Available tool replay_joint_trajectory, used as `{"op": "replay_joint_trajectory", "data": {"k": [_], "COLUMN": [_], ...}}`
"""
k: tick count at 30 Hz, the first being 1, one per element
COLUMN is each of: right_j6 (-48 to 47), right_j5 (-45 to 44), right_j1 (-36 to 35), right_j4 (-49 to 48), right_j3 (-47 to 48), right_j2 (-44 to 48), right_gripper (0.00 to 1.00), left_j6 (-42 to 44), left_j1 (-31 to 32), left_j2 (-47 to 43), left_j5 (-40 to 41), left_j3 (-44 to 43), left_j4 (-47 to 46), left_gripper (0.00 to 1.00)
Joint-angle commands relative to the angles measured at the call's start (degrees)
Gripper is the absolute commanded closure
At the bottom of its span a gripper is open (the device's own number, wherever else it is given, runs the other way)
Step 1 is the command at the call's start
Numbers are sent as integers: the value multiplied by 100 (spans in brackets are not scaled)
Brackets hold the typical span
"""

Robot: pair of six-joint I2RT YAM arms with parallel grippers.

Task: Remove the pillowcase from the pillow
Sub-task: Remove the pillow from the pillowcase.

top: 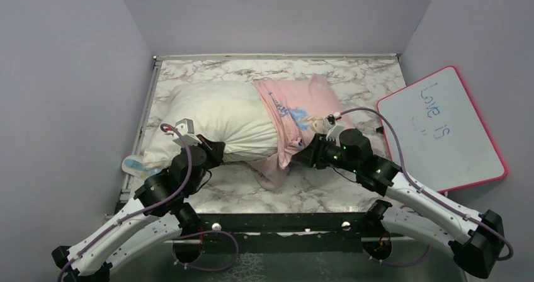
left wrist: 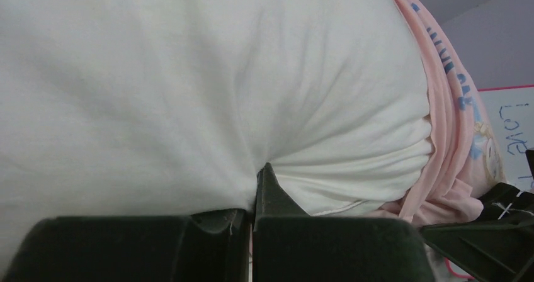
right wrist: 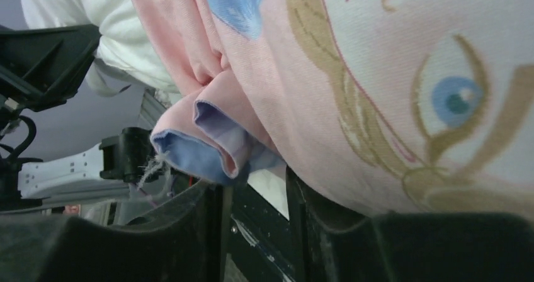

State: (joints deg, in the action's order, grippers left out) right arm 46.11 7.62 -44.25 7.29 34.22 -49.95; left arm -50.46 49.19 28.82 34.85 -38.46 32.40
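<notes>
The pillowcase (top: 296, 115) covers only the right half of the pillow (top: 217, 115), pink side up; its open hem is bunched across the middle and spills over the near edge; the pillow's left half is bare white. The pillow lies crosswise on the table (top: 327, 191), long axis running left to right; we judge that the cover must slide off toward the right. The right gripper (right wrist: 255, 203) is the nearer to the cover, set at the near edge by the bunched hem; its jaws stand narrowly parted, the hem lying against them, nothing visibly clamped. The left gripper (left wrist: 255, 191) is pinched tight on the pillow's bare near edge, anchoring it. A whiteboard (top: 441, 128) lies on the right, in the likely pull path.
</notes>
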Motion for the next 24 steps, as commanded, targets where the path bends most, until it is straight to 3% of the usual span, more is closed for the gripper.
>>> {"op": "replay_joint_trajectory", "data": {"k": [1, 3, 5, 9, 15, 20, 24], "right_j6": [-17, 316, 698, 1260, 1743, 2235, 2268], "right_j5": [92, -465, -1084, -1742, -2140, -2879, -3037], "right_j1": [57, 52, 56, 57, 57, 56, 60], "right_j4": [849, 1349, 1798, 2019, 1234, 359, -254], "right_j3": [-117, -171, -227, -485, -850, -1017, -970], "right_j2": [451, 644, 803, 1140, 1259, 840, 565], "right_gripper": [51, 33, 23, 13, 11, 13, 57], "left_j6": [-2, 9, 51, 141, 46, -124, -133], "left_j1": [-84, -85, -85, -85, -84, -76, -83], "left_j2": [-34, 39, 133, 303, 315, 128, 5], "left_j5": [-107, -192, -278, -453, -654, -764, -742], "left_j3": [122, 133, 97, -8, 20, 120, 96], "left_j4": [-500, -625, -711, -839, -841, -834, -720], "left_gripper": [100, 100, 100, 100, 100, 100, 100]}}
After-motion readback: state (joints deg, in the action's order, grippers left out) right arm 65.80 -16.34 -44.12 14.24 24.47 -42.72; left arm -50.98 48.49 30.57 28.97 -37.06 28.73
